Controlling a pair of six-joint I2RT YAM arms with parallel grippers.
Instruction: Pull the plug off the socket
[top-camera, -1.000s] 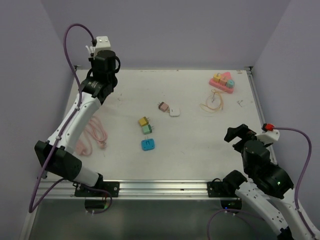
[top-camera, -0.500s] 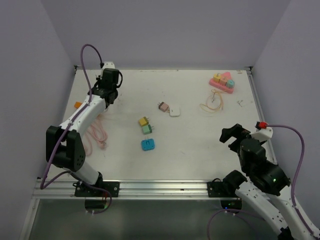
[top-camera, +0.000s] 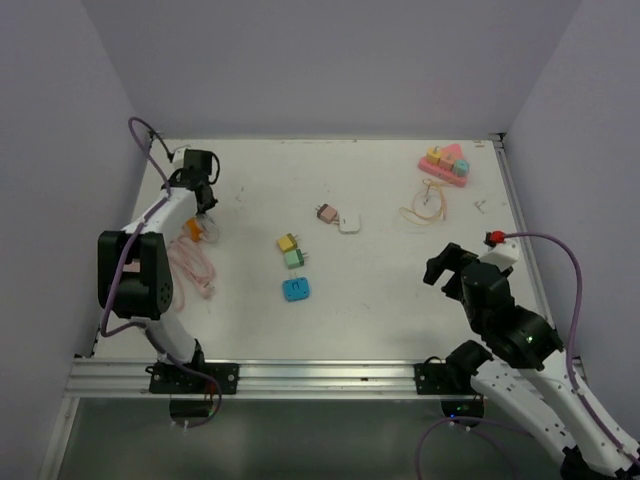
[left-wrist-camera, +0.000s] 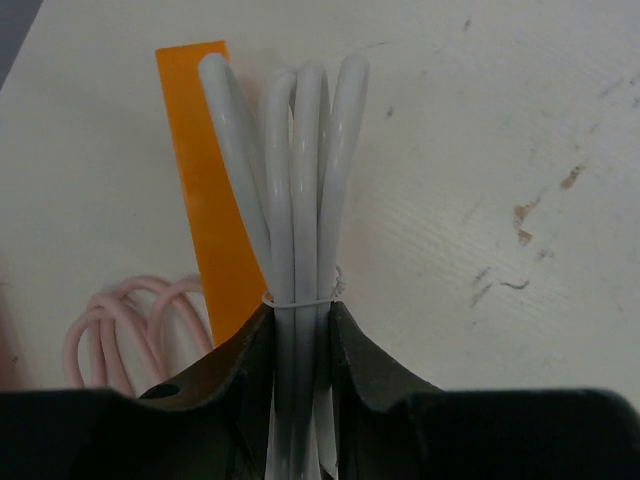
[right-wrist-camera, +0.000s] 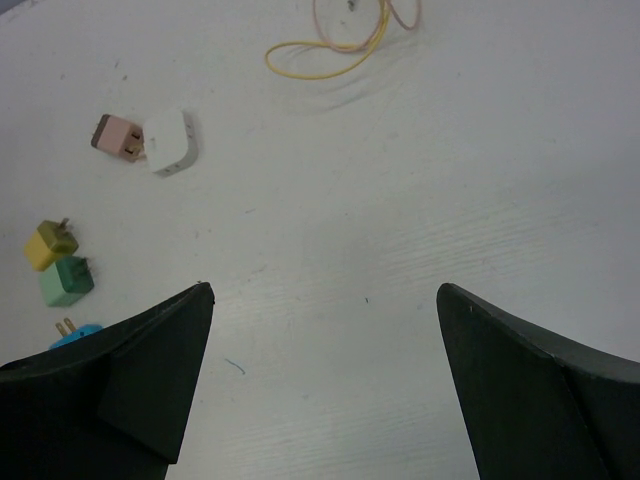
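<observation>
A pink plug (top-camera: 324, 212) sits pushed into a white socket cube (top-camera: 349, 222) at mid-table; the right wrist view shows the plug (right-wrist-camera: 118, 136) and the socket (right-wrist-camera: 168, 143) at its upper left. My left gripper (top-camera: 204, 212) is low at the far left, shut on a tied bundle of white cable (left-wrist-camera: 300, 180). That bundle lies over an orange strip (left-wrist-camera: 205, 170). My right gripper (top-camera: 446, 268) hovers at the right, well clear of the plug. In the right wrist view the right gripper (right-wrist-camera: 325, 290) is open wide with nothing between its fingers.
A yellow plug (top-camera: 287, 242) joined to a green block (top-camera: 294, 259) and a blue adaptor (top-camera: 296, 289) lie left of centre. A pink cable coil (top-camera: 190, 268) rests near the left arm. Toy blocks (top-camera: 445, 164), a yellow string loop (top-camera: 424, 206) and a small white piece (top-camera: 482, 206) are at the far right.
The left arm has swung down from a raised pose to the table's far-left side, still shut on the white cable bundle. The right arm has crept forward and left, jaws still wide.
</observation>
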